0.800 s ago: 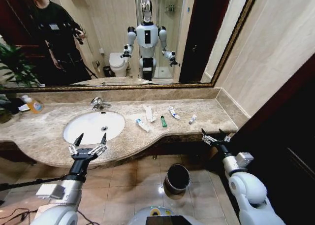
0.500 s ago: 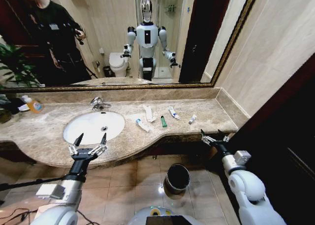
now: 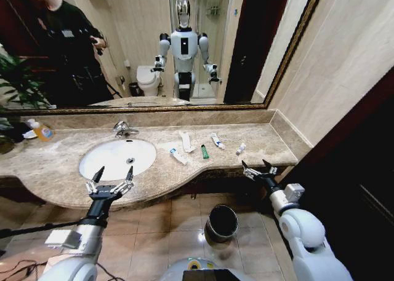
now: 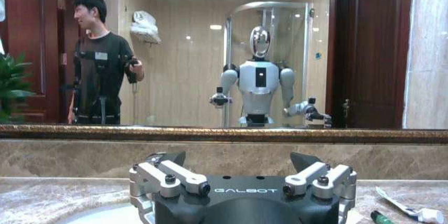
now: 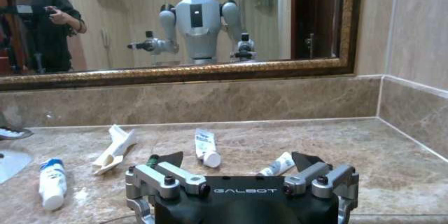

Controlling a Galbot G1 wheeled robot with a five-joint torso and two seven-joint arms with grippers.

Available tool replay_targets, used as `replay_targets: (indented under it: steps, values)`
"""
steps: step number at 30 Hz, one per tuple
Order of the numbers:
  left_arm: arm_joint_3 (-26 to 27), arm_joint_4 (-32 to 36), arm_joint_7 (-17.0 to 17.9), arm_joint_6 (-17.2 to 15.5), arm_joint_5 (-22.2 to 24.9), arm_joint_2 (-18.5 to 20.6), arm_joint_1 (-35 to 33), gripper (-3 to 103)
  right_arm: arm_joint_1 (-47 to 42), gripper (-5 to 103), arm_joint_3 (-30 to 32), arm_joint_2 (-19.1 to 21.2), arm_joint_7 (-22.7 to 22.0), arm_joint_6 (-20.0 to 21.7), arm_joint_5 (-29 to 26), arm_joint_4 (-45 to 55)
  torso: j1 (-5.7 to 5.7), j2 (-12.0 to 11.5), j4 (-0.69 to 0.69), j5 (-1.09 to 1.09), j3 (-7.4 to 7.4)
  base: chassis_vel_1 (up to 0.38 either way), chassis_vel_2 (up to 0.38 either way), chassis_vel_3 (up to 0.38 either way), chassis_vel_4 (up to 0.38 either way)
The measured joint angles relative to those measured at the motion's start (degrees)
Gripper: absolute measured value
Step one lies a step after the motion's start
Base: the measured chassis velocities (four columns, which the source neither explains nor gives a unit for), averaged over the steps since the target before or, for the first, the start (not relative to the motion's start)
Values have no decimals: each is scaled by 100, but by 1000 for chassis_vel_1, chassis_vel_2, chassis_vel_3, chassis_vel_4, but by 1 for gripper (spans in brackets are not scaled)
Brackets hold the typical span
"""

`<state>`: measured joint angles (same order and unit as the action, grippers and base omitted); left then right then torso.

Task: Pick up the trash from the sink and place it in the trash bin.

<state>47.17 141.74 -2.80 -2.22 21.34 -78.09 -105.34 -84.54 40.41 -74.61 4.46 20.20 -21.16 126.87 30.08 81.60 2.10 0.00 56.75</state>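
Trash (image 3: pixel 204 150) untouched on the countertop (image 3: pixel 258 147), right gripper (image 3: pixel 259 170) at its edge and left gripper (image 3: pixel 111 181) higher over the sink, fingers spread.

Dark-green tube (image 5: pixel 155 158): mostly hidden behind the right gripper (image 5: pixel 237 162) (only its tip shows).
Sink (image 5: pixel 8 162): cut off by the frame's edge.

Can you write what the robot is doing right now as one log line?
left end effector: open, over sink edge | right end effector: open, at countertop edge | trash: on countertop | trash bin: on floor
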Motion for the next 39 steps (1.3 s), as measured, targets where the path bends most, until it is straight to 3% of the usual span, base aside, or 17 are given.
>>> replay_targets:
  steps: [12, 19, 26, 31, 39]
  values:
    - [0, 0, 0, 0, 0, 0, 0, 100, 16, 100, -46, 141, -242, 59, -32, 36, 0, 0, 0, 1, 0, 0, 0, 0, 0]
    - [0, 0, 0, 0, 0, 0, 0, 100, 261, 100, 55, 811, -688, 303, -666, -67, 0, 0, 0, 1, 0, 0, 0, 0, 0]
    - [0, 0, 0, 0, 0, 0, 0, 100, 639, 100, 21, 1084, -826, 386, -888, -477, 0, 0, 0, 1, 0, 0, 0, 0, 0]
    - [0, 0, 0, 0, 0, 0, 0, 100, 1162, 100, -275, 1110, -1051, 499, -904, -802, 0, 0, -1, 0, 0, 0, 0, 0, 0]
    - [1, 0, 1, 0, 0, 0, 0, 100, 2401, 100, -1414, 1020, -1838, 748, -1147, -1467, 0, 0, 1, -1, 0, 0, 0, 0, 0]
